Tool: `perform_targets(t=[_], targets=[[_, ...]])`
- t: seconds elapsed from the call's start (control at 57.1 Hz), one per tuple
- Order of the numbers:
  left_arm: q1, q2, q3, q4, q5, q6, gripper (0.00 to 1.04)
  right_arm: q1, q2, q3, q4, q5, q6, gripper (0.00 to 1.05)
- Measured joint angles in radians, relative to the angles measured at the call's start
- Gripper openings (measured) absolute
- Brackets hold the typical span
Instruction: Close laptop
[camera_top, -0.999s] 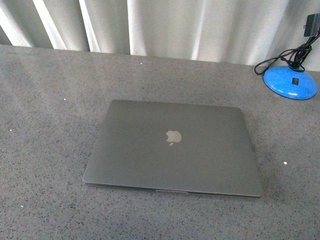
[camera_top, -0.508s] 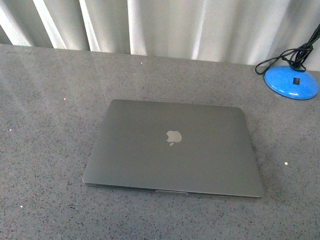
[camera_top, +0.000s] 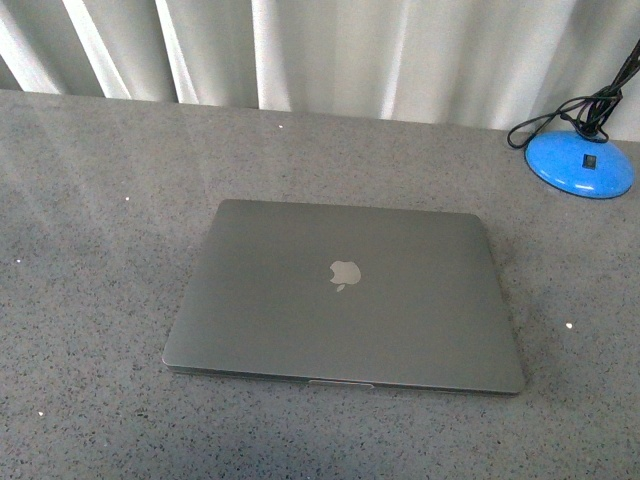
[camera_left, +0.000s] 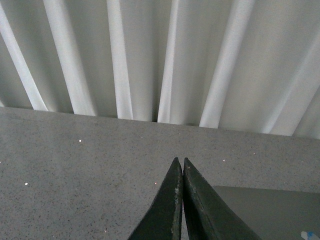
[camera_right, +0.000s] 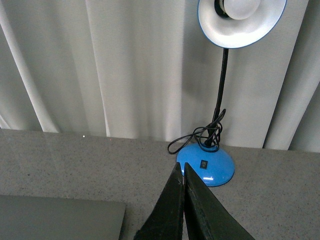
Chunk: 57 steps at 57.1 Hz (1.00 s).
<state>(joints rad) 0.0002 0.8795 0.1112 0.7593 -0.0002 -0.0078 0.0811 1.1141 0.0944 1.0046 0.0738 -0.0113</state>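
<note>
- The laptop (camera_top: 345, 297) is lying flat on the grey speckled counter (camera_top: 90, 250), near the middle of the front view, with its lid fully down and the pale apple logo (camera_top: 345, 274) facing up.
- Its front edge is facing the robot, and a thin notch is showing at the middle of that edge.
- Neither arm is appearing in the front view.
- The left end effector (camera_left: 181, 162) is showing in the left wrist view with its two dark fingers (camera_left: 167, 205) pressed together at the tips, clenched on nothing.
- It is hanging above the bare counter, with a corner of the laptop's lid (camera_left: 270, 212) lying just beside it.
- The right end effector (camera_right: 181, 167) is likewise clenched, its fingers (camera_right: 200, 210) meeting at the tips with nothing between them.
- In the right wrist view a corner of the laptop (camera_right: 60, 217) is sitting to one side of the fingers, apart from them.
- A blue desk lamp (camera_right: 206, 165) is standing on the counter's far right corner, well apart from the laptop, with a black cord (camera_right: 197, 136) looping around the foot of its black stem and its white-lined shade (camera_right: 242, 20) tilted toward the camera.
- Pale pleated curtains (camera_top: 330, 50) are hanging behind the counter's far edge.
</note>
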Motion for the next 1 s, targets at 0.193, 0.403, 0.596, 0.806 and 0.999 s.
perform_targets(t=[0.193, 0.403, 0.596, 0.806, 0.999], targets=[[0.000, -0.118, -0.043, -0.076, 0.000, 0.000, 0.04, -0.077, -0.159, -0.043, -0.115, -0.069, 0.000, 0.01], [0.000, -0.229, -0.092, -0.128, 0.000, 0.000, 0.04, -0.079, -0.360, -0.064, -0.281, -0.075, 0.000, 0.01], [0.000, -0.352, -0.093, -0.237, 0.000, 0.000, 0.04, -0.079, -0.499, -0.068, -0.404, -0.075, 0.000, 0.01], [0.000, -0.472, -0.093, -0.351, 0.000, 0.001, 0.04, -0.079, -0.632, -0.069, -0.526, -0.075, 0.001, 0.01], [0.000, -0.555, -0.093, -0.432, 0.000, 0.001, 0.04, -0.079, -0.729, -0.070, -0.618, -0.075, 0.001, 0.01]])
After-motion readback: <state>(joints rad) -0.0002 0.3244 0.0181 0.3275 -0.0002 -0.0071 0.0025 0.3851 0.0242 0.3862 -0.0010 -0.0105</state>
